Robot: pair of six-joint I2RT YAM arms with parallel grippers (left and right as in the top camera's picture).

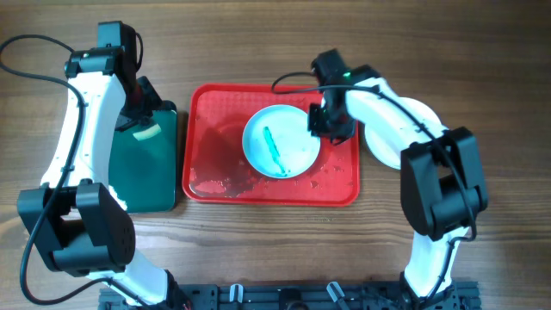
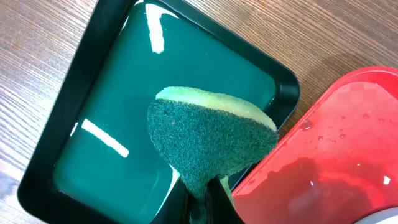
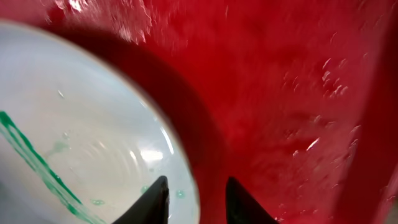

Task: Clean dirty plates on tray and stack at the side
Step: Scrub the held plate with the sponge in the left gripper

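One plate with a teal-green smear lies on the red tray, right of its middle. My right gripper straddles the plate's right rim and is not yet shut on it. In the right wrist view one finger is over the plate and the other over the wet tray, with the gripper across the rim and a dark shadow under the rim. My left gripper is shut on a green and yellow sponge. It holds the sponge over the dark green tray, beside the red tray's corner.
White plates are stacked on the table right of the red tray, partly under my right arm. The dark green tray with liquid stands left of the red tray. Water drops lie on the red tray's front part.
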